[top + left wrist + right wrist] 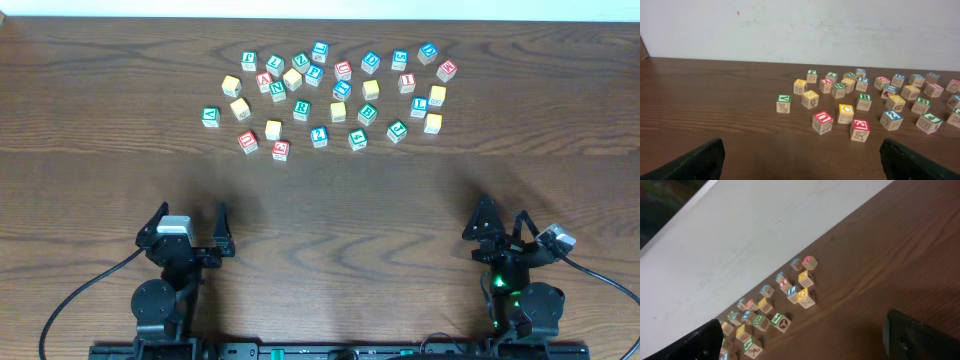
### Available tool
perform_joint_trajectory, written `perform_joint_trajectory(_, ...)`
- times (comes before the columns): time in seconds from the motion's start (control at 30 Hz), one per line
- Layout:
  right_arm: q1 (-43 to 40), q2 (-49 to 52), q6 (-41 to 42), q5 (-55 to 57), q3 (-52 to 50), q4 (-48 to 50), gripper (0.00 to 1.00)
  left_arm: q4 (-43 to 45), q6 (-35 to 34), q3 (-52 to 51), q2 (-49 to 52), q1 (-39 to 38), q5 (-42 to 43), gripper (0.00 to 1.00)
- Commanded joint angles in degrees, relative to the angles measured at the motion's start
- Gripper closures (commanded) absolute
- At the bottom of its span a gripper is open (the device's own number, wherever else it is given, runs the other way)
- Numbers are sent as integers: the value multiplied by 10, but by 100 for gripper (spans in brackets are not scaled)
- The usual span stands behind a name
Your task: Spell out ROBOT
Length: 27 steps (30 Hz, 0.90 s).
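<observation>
At the far side of the worktop (320, 200) lies a loose scatter of letter cubes (341, 89), and none of it has been sorted. No cube stands apart from the rest, and the bare strip of wood between the scatter and the arms holds no row of letters. By that showing the word is not begun, and all five letters are left to fetch and line up.

The R cube (302, 109), green-bordered, sits near the front middle of the scatter. In the left wrist view it shows just behind a yellow C cube (845, 112) and a red E cube (860, 129). The B cube (367, 113), also green-bordered, lies a little to its right, with one of the yellow cubes (338, 111) between them. Several more of these are dotted through the group, but which two carry an O is too small to read. The blue T cannot be picked out either.

The left gripper (191, 214) is held well up at the near edge, jaws spread wide and holding nothing. The R cube is well ahead of it and somewhat to its right. The right gripper (503, 222) is likewise wide apart and empty, with the whole scatter well ahead and to its left. Neither touches any cube.
</observation>
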Motion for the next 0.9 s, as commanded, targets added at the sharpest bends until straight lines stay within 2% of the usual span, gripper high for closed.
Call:
perform_joint_trajectory(0.0,-1,-3,2,3,-1,-2,1,-2,2,-14,-4,-24,4,2)
perform_joint_trajectory(0.87,-1,-3,2,3,-1,-2,1,16,2,-10,-4,-24,3,2)
